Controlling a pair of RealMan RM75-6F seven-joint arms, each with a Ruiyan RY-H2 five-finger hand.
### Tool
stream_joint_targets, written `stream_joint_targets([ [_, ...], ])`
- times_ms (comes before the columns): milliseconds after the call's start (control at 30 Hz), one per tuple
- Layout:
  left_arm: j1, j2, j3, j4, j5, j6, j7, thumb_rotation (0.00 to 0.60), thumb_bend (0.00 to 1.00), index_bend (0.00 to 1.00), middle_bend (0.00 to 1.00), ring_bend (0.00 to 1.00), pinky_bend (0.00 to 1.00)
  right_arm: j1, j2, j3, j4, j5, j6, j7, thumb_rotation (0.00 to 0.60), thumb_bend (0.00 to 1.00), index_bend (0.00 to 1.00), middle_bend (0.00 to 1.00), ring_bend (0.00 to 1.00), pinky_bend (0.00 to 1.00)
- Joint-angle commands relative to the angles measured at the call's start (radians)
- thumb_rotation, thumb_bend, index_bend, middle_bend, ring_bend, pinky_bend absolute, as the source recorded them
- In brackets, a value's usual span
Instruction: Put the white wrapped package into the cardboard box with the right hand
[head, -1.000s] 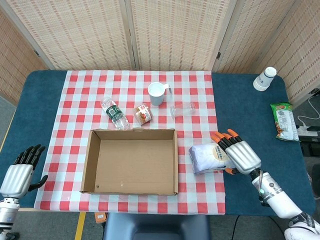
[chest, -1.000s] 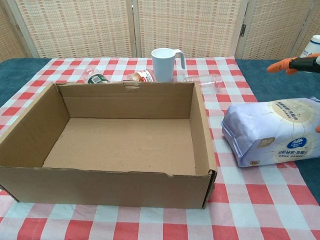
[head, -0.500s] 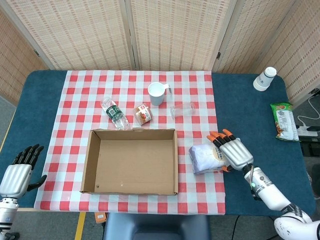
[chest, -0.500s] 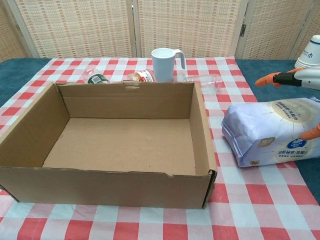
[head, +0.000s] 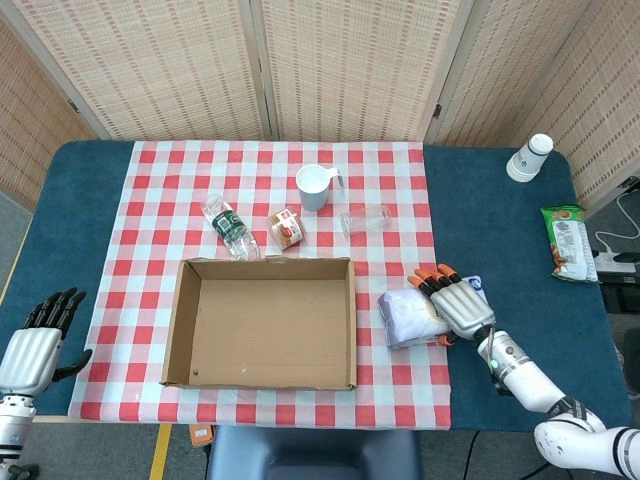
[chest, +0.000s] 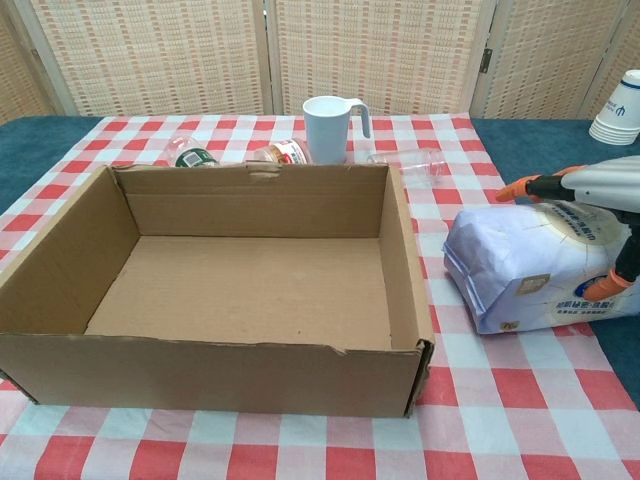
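Head view: white wrapped package (head: 412, 318) lying flat on checked cloth, just right of open brown cardboard box (head: 262, 322), long axis left–right. Right hand (head: 457, 304) over its right end, fingers spread. Left hand (head: 36, 347) apart, fingers extended.

Chest view: thumb low on package front; grip uncertain.
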Motion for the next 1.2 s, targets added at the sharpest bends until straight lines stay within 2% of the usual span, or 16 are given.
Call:
stream_joint_targets([
  [33,-0.001,0.000,-0.001,0.000,0.000,-0.001,0.000,0.600,0.28,0.00,0.00,0.00,0.13,0.017,-0.016,-0.003,0.019,0.024,-0.022,-0.005,0.600,0.00,0.00,0.00,0.00,0.00],
  [167,0.000,0.001,-0.001,0.000,-0.001,-0.001,-0.003,0.600,0.28,0.00,0.00,0.00,0.13,0.031,-0.022,-0.009,0.030,0.054,-0.042,-0.022,0.600,0.00,0.00,0.00,0.00,0.00],
  [267,0.001,0.002,-0.001,-0.001,-0.001,0.001,-0.004,0.600,0.28,0.00,0.00,0.00,0.13,0.035,-0.031,-0.012,0.037,0.059,-0.035,-0.025,0.600,0.00,0.02,0.01,0.00,0.04],
  [467,0.001,0.002,0.000,-0.001,0.001,-0.001,-0.003,0.600,0.28,0.00,0.00,0.00,0.13,0.021,-0.044,-0.014,0.045,0.022,0.026,-0.014,0.600,0.00,0.23,0.16,0.10,0.23],
  [633,0.000,0.002,0.002,-0.002,0.002,-0.002,-0.002,0.600,0.28,0.00,0.00,0.00,0.13,0.009,-0.047,-0.019,0.055,-0.010,0.066,0.003,0.600,0.00,0.38,0.24,0.19,0.33],
  [767,0.001,0.002,0.001,-0.002,0.002,0.001,-0.003,0.600,0.28,0.00,0.00,0.00,0.13,0.008,-0.040,-0.020,0.048,-0.014,0.074,0.006,0.600,0.00,0.44,0.29,0.23,0.36],
  [967,-0.002,0.000,0.002,-0.001,0.001,-0.008,-0.002,0.600,0.28,0.00,0.00,0.00,0.13,0.007,0.026,-0.005,-0.042,-0.017,0.117,-0.043,0.600,0.00,0.44,0.29,0.23,0.36],
  [1200,0.001,0.008,0.006,-0.012,0.009,-0.002,0.000,0.600,0.28,0.00,0.00,0.00,0.13,0.018,0.144,0.039,-0.246,0.078,0.186,-0.223,0.600,0.00,0.44,0.29,0.23,0.36],
])
